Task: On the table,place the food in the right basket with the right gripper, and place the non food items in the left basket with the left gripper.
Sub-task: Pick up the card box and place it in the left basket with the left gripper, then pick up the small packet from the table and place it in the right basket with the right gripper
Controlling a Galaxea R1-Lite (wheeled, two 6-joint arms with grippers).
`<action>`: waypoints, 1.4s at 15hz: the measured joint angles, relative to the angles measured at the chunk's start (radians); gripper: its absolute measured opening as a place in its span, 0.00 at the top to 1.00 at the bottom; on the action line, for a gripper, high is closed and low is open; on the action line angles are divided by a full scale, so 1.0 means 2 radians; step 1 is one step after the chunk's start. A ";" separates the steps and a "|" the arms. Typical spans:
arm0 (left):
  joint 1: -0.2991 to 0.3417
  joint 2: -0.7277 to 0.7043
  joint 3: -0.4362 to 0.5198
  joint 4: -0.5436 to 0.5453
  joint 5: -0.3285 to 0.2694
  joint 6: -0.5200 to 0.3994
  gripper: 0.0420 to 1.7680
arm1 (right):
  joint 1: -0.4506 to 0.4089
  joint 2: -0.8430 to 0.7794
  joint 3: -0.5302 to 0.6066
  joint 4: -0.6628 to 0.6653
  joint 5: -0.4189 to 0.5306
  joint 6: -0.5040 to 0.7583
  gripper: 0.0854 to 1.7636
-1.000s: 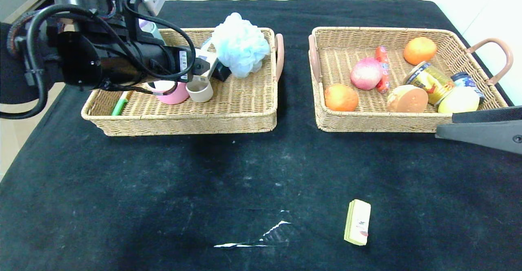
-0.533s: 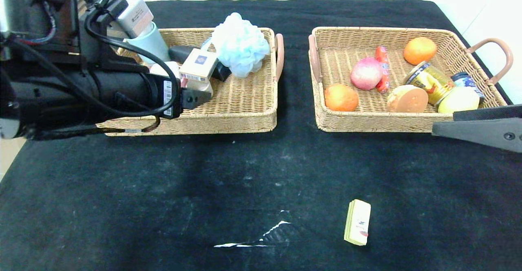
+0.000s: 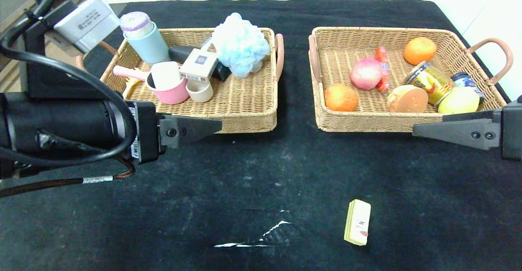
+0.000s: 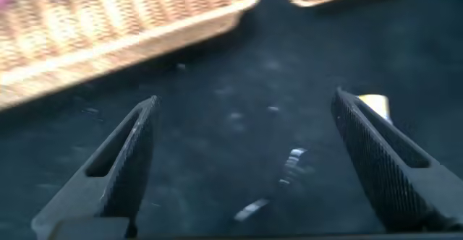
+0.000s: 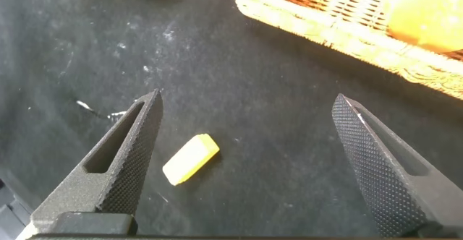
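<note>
A small pale yellow packet [image 3: 357, 222] lies alone on the black cloth near the front; it shows in the right wrist view [image 5: 189, 159] and partly in the left wrist view [image 4: 376, 106]. My left gripper [image 3: 212, 126] is open and empty, just in front of the left basket [image 3: 244, 118], which holds a blue bath pouf [image 3: 239, 44], cups, a bottle and a small box. My right gripper [image 3: 418, 130] is open and empty, in front of the right basket [image 3: 367, 120], which holds oranges, a peach, a sausage, bread and cans.
A scrap of clear wrapper [image 3: 261, 236] lies on the cloth near the front middle. The table's right edge runs past the right basket's handle [image 3: 495, 48].
My left arm has drawn back out of the left basket toward the front, leaving the small box inside. My right gripper has moved a little leftward along the front of the right basket.
</note>
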 joint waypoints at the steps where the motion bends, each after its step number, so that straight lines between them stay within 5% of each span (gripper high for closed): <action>1: 0.000 -0.006 0.004 0.000 -0.004 -0.006 0.04 | 0.004 0.003 -0.002 0.000 -0.010 0.003 0.03; 6: 0.000 -0.038 0.022 0.001 -0.027 -0.008 0.03 | 0.031 0.016 -0.003 0.002 -0.052 0.009 0.03; 11: 0.001 -0.040 0.025 0.001 -0.025 -0.004 0.03 | 0.046 0.016 0.004 0.004 -0.056 -0.009 0.03; 14: 0.002 -0.045 0.030 0.001 -0.025 0.017 0.03 | 0.067 0.021 0.004 0.005 -0.099 -0.003 0.03; 21: 0.003 -0.050 0.048 -0.002 -0.027 0.039 0.03 | 0.166 0.086 -0.017 0.031 -0.235 0.138 0.03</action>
